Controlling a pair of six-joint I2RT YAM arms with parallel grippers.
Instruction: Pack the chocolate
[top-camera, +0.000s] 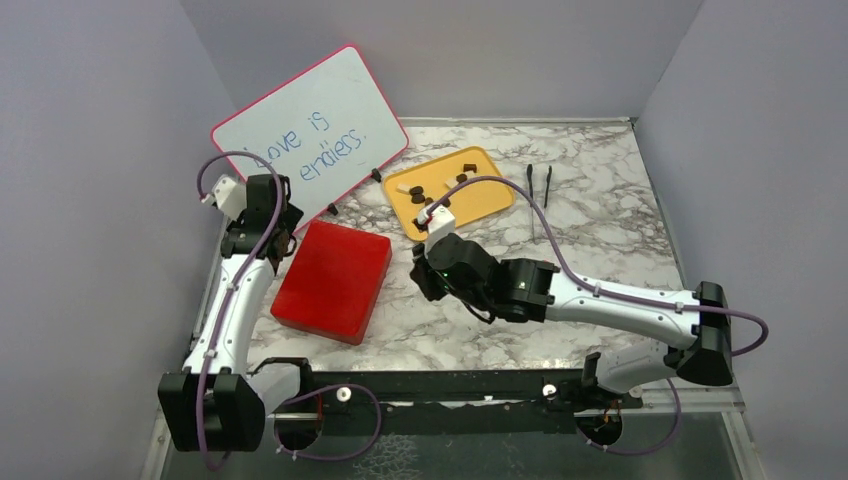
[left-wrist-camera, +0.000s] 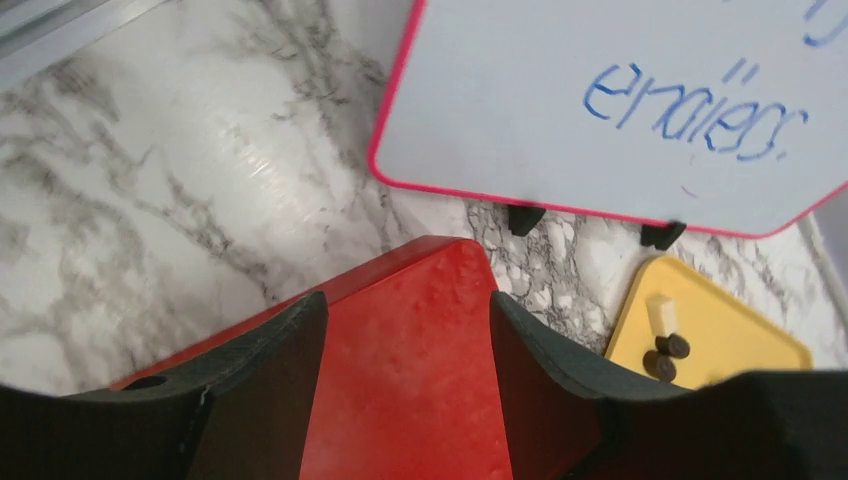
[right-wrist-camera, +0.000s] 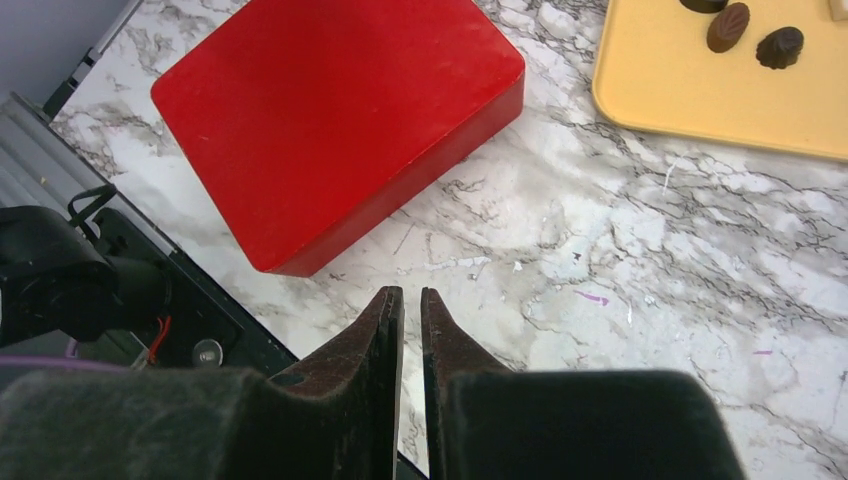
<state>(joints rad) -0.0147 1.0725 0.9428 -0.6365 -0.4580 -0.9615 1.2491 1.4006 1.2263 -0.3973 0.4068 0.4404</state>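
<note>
Over red box (top-camera: 332, 280), L gripper (left-wrist-camera: 405, 302) spread; R gripper (right-wrist-camera: 411, 293) barely parted (thin slit).

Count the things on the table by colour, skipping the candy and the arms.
Red: 1, the box
Yellow: 1, the tray
White with pink rim: 1, the board
Black: 2, the thin tools
Total: 5

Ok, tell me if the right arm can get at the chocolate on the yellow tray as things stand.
Probably yes: the right hand hovers over bare marble beside the yellow tray, nothing between it and the chocolate.
</note>
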